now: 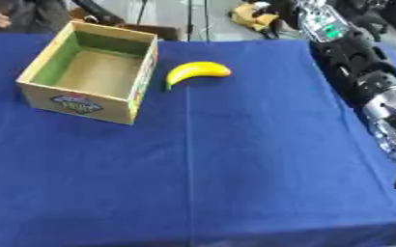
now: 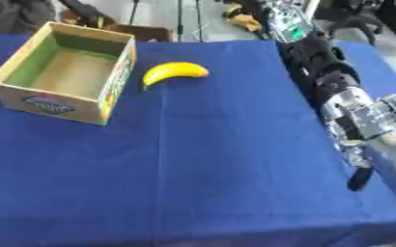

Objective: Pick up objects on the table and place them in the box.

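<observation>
The banana [image 1: 196, 72] lies on the blue tablecloth [image 1: 235, 164] just beside the open cardboard box [image 1: 90, 72], which looks empty. The right hand [image 2: 363, 144] is raised at the table's right edge, well apart from the fruit; whether its fingers are spread or curled I cannot tell. A long reach across risks nudging the banana or bumping the box wall.

Even, bright overhead light, soft shadow only under the banana [image 1: 197, 72] and beside the box [image 1: 90, 96], no glare on the blue cloth [image 1: 235, 169], overall soft blur, worst on right arm [image 2: 353, 111].
</observation>
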Robot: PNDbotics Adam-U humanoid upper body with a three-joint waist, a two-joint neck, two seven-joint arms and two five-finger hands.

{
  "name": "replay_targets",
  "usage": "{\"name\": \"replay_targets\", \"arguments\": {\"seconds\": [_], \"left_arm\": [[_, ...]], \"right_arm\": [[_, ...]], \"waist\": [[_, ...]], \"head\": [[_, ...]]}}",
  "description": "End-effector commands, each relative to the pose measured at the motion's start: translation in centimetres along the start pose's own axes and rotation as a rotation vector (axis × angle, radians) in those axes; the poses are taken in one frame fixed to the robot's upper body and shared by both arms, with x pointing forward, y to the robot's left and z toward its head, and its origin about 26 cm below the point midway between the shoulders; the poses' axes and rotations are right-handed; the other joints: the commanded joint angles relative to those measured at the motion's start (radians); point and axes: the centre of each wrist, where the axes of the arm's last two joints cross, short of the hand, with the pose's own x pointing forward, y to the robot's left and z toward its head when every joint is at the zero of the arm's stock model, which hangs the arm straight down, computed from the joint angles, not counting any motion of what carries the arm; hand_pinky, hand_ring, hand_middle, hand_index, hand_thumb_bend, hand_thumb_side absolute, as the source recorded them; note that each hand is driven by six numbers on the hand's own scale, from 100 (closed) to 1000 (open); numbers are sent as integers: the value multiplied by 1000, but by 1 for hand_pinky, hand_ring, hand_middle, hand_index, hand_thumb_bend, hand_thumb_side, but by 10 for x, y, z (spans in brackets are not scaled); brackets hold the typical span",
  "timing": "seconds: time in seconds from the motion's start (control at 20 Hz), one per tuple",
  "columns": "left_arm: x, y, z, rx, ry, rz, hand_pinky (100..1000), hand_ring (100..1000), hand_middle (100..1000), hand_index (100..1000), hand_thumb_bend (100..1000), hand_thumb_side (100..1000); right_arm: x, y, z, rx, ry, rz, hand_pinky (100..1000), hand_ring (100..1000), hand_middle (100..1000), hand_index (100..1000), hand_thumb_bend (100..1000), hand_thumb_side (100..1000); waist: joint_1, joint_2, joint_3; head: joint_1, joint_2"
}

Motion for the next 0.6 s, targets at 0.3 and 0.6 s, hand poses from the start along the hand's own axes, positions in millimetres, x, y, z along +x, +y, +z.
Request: {"name": "replay_targets", "arguments": {"seconds": [0.3,0.6], "left_arm": [[11,-4,-8,-26,-47,6,587,555,510,591,383,885],[12,-6,-10,-30,-57,13,587,554,509,591,387,885]], "right_arm": [[15,-1,-10,12,-72,264,782,950,865,725,100,620],[14,17,-17,77,-102,375,844,1000,908,782,109,565]], "waist": [[2,-1,25],[-1,5,45]], "head": [[-35,-29],[-50,-44]]}}
